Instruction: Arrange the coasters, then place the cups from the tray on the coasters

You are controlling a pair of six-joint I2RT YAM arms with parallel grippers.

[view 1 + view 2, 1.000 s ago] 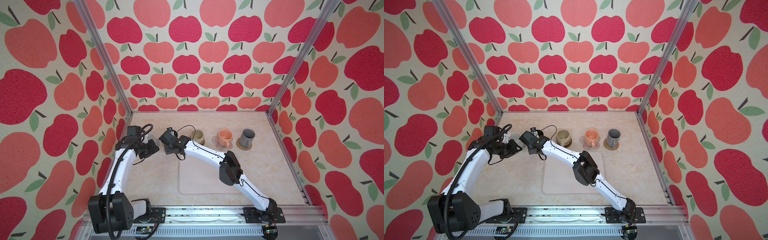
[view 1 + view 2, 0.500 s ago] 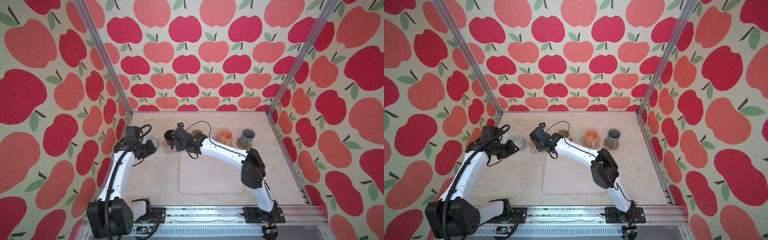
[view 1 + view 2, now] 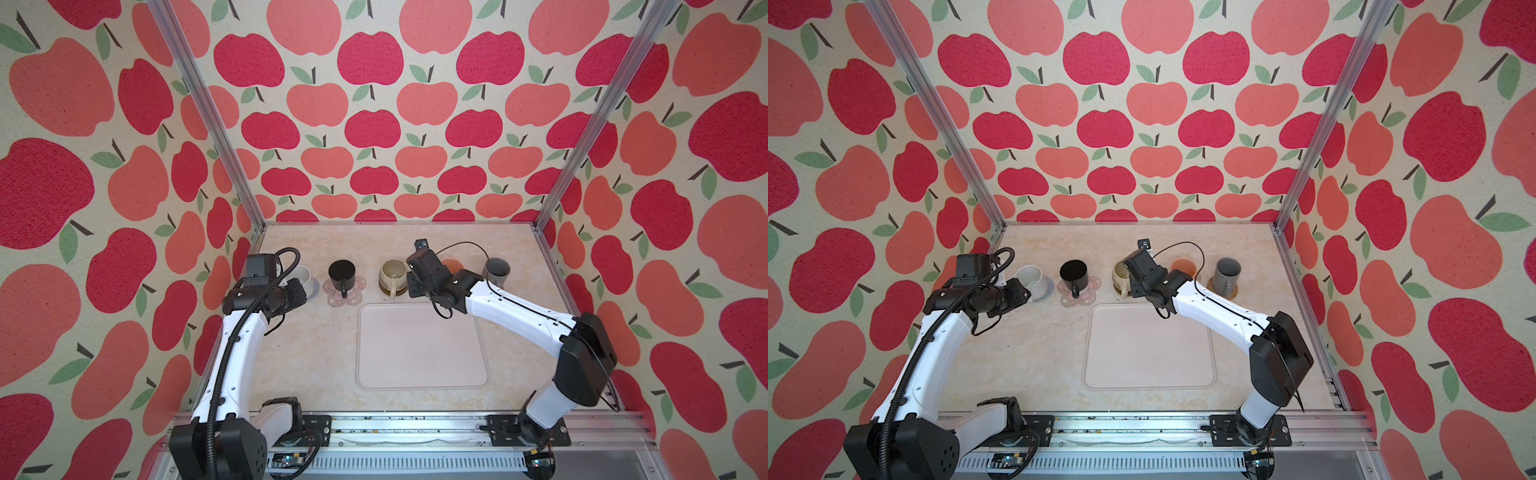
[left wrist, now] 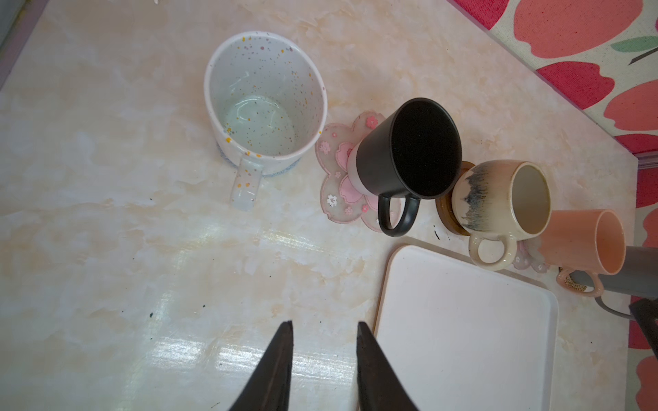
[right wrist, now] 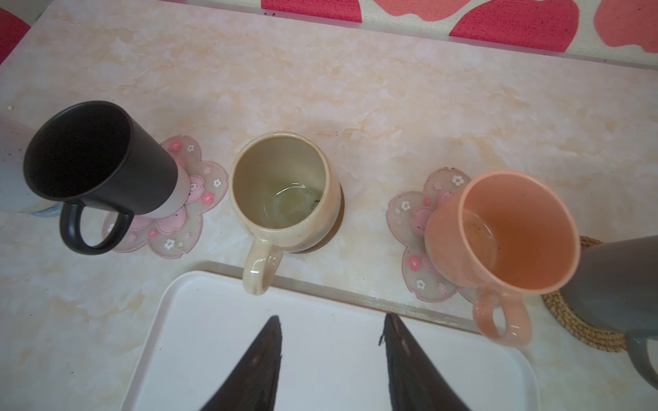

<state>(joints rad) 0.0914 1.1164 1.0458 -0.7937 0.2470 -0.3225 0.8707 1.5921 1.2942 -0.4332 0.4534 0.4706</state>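
Your left tool [image 4: 324,323] is spread a little and pinches nothing. It hovers over bare worktop [image 4: 124,249] just off the tray's [image 3: 422,345] far left corner. Your right tool [image 5: 332,316] is spread wider, also with nothing in it, and hangs over the tray's far edge, facing the cream cup's [image 5: 281,192] handle.

All five cups stand upright in a row on the worktop just beyond the tray's far edge, each on a coaster.
- **White cup** [image 4: 265,103]: on the grey crocheted coaster [image 3: 313,289], well past the far left corner.
- **Black cup** [image 3: 341,272]: on a pink flower coaster [image 3: 356,295].
- **Cream cup:** on the dark brown coaster [image 4: 448,210], its handle pointing at the tray.
- **Peach cup** [image 5: 505,231]: on the second pink flower coaster [image 5: 413,227].
- **Grey cup** [image 3: 497,269]: on the rattan coaster [image 5: 576,320], past the far right corner.
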